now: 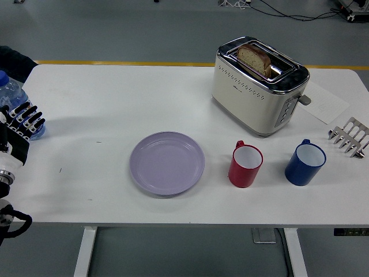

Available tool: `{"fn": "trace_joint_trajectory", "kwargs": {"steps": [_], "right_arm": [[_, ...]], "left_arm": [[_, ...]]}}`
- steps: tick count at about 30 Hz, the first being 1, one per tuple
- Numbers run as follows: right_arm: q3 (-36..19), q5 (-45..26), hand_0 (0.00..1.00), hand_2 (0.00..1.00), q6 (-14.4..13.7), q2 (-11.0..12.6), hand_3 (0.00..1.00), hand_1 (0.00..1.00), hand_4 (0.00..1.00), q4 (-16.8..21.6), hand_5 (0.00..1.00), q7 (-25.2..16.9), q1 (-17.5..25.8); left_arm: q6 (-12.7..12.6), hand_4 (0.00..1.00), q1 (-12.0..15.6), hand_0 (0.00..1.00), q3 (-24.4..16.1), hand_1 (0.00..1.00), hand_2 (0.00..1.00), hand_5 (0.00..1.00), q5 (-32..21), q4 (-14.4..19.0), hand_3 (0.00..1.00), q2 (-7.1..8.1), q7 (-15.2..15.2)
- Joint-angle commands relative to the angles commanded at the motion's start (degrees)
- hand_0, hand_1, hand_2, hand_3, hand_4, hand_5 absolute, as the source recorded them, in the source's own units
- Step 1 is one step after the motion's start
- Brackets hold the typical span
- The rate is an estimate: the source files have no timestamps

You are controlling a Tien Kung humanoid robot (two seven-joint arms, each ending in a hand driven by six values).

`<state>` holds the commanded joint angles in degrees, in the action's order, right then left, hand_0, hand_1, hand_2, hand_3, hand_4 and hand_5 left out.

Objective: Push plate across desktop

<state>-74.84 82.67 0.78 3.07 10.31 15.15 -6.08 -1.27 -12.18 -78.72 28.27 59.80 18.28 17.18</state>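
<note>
A lilac plate lies flat on the white table, a little left of centre near the front. My left hand is at the far left edge of the picture, well left of the plate, with its black fingers spread and holding nothing. It stands in front of a water bottle. My right arm does not show.
A water bottle stands at the far left behind my hand. A red mug and a blue mug stand right of the plate. A cream toaster with bread sits behind them. A metal rack is at the right edge.
</note>
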Motion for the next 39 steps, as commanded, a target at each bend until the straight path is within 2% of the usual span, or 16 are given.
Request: {"fn": "trace_joint_trajectory", "kwargs": {"steps": [11, 39], "right_arm": [[-0.22, 0.37, 0.707, 0.713, -0.06, 0.00, 0.624, 0.708, 0.522, 0.00, 0.235, 0.02, 0.03], [-1.28, 2.25, 0.707, 0.713, 0.04, -0.01, 0.624, 0.706, 0.522, 0.00, 0.233, -0.07, -0.62]], "left_arm": [[1.10, 0.519, 1.08, 0.651, -2.21, 0.667, 0.645, 0.998, -0.52, -2.27, 0.604, 0.32, -0.86], [1.53, 0.521, 0.95, 0.646, -2.36, 0.668, 0.645, 0.998, 0.01, -2.20, 0.606, -0.07, -1.32]]}}
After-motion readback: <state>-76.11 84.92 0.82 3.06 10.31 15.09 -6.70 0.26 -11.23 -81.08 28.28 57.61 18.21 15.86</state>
